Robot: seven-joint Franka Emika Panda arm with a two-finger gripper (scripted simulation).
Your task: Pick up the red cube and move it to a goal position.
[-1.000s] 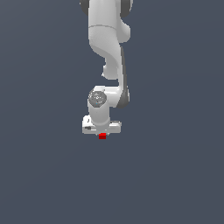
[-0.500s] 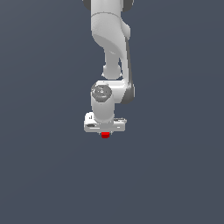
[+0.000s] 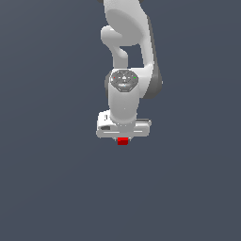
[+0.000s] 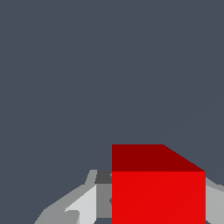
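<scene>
The red cube (image 3: pixel 123 140) shows as a small bright red block just under the white gripper (image 3: pixel 123 139) in the exterior view. In the wrist view the red cube (image 4: pixel 158 192) fills the space between the two grey fingers (image 4: pixel 83 205), which press on its sides. The gripper is shut on the cube. The white arm (image 3: pixel 126 42) rises above it and hides the fingers in the exterior view.
A plain dark grey surface (image 3: pixel 47 179) surrounds the arm in the exterior view. No other object shows in either view.
The arm and gripper have shifted a little toward the exterior view's right and slightly up in the picture, with the red cube staying under the gripper.
</scene>
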